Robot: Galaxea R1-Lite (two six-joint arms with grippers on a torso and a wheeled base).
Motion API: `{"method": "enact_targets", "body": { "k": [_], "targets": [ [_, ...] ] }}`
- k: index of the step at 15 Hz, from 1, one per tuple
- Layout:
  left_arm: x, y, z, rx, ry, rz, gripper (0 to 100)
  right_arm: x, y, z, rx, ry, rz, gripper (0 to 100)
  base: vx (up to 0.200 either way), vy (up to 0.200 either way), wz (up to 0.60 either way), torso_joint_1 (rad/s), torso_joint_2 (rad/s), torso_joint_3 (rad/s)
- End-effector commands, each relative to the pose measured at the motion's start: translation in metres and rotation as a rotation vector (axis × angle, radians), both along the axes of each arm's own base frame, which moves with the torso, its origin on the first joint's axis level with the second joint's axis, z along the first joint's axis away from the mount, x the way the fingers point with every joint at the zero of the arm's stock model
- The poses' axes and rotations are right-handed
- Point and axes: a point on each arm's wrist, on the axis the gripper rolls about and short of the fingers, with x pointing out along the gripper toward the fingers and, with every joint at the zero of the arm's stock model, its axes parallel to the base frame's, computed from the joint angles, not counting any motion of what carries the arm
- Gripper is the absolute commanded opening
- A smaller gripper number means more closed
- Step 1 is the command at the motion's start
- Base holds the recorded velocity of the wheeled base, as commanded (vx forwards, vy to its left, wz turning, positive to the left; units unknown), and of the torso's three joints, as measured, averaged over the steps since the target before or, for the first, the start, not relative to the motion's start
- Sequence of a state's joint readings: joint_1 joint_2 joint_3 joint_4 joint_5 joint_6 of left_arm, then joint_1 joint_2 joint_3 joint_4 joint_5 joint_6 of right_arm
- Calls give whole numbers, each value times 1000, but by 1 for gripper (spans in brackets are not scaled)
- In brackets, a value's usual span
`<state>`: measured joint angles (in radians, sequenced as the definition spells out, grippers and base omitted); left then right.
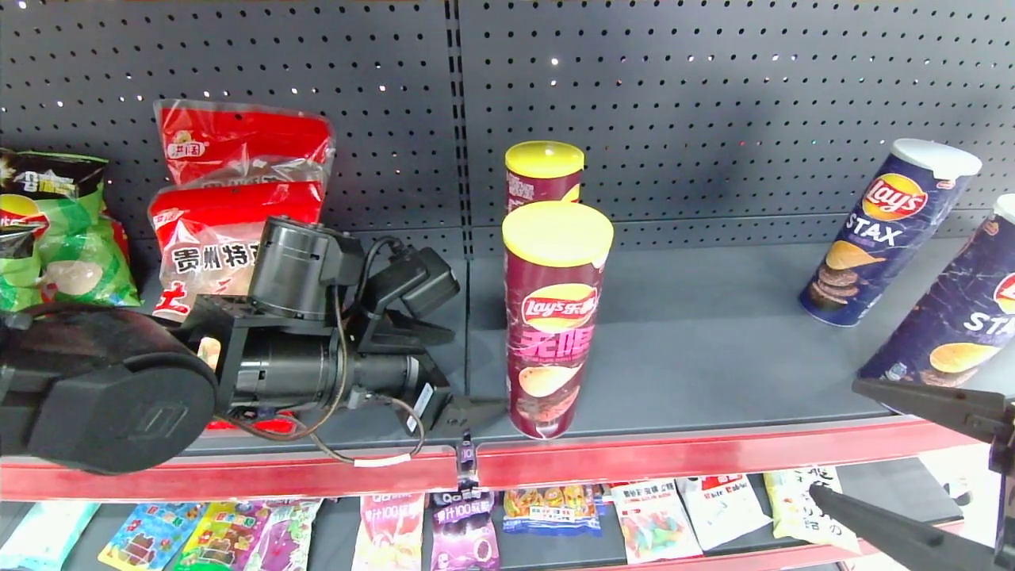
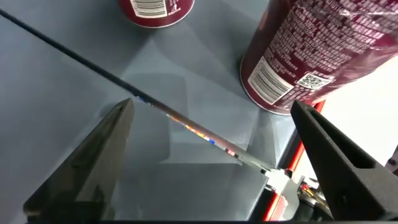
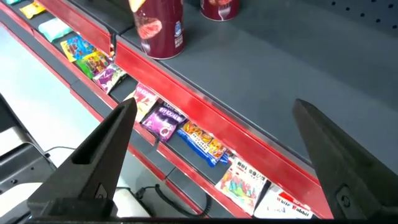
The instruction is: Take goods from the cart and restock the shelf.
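Observation:
A maroon chip can (image 1: pixel 555 317) with a yellow lid stands upright near the front edge of the grey shelf (image 1: pixel 714 349). A second maroon can (image 1: pixel 544 170) stands behind it. My left gripper (image 1: pixel 476 371) sits low over the shelf just left of the front can, open and holding nothing. In the left wrist view the left gripper (image 2: pixel 211 104) spans bare shelf, with the front can (image 2: pixel 311 50) beside one finger and the back can (image 2: pixel 155 9) farther off. My right gripper (image 1: pixel 834 438) hangs open and empty in front of the shelf's red edge at the lower right, its fingers (image 3: pixel 93 168) wide apart.
Two blue chip cans (image 1: pixel 888 230) lean at the shelf's right end. Red snack bags (image 1: pixel 238 182) and a green bag (image 1: pixel 55 230) fill the left. The red front rail (image 1: pixel 634 456) carries a price tag clip. Several small snack packets (image 3: pixel 199 140) lie on the lower shelf.

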<state>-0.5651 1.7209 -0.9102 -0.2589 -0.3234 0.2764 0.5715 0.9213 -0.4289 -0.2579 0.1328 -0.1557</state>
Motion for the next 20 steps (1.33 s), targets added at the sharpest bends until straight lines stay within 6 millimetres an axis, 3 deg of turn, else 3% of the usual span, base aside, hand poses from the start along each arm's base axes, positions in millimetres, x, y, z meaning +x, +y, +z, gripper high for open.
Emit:
{"method": "enact_targets", "body": {
  "k": [1, 5, 10, 11, 12, 13, 15, 16, 20],
  "targets": [
    [-1, 2, 1, -2, -3, 2, 100, 1, 0, -1, 3, 11, -2, 100, 0, 0, 0, 0, 0, 0],
    [-15, 17, 14, -24, -31, 24, 100, -2, -1, -7, 2, 28, -3, 100, 0, 0, 0, 0, 0, 0],
    [-92, 73, 44, -138, -114, 149, 100, -1, -5, -9, 0, 30, -40, 100, 0, 0, 0, 0, 0, 0],
    [-114, 87, 52, -178, -133, 239, 100, -10, -11, -9, 19, 0, -52, 100, 0, 0, 0, 0, 0, 0],
    [-116, 88, 52, -181, -134, 250, 100, -11, -12, -9, 19, -2, -51, 100, 0, 0, 0, 0, 0, 0],
    [-147, 108, 58, -188, -129, 379, 100, -29, -24, -12, 50, -61, -79, 100, 0, 0, 0, 0, 0, 0],
    [-174, 125, 55, -146, -115, 460, 100, -46, -38, -17, 51, -94, -201, 100, 0, 0, 0, 0, 0, 0],
    [-196, 140, 44, -105, -116, 541, 100, -63, -49, -23, 43, -101, -298, 100, 0, 0, 0, 0, 0, 0],
    [-243, 171, 21, -82, -135, 820, 100, -117, -70, -43, 7, -48, -581, 100, 0, 0, 0, 0, 0, 0]
  ]
}}
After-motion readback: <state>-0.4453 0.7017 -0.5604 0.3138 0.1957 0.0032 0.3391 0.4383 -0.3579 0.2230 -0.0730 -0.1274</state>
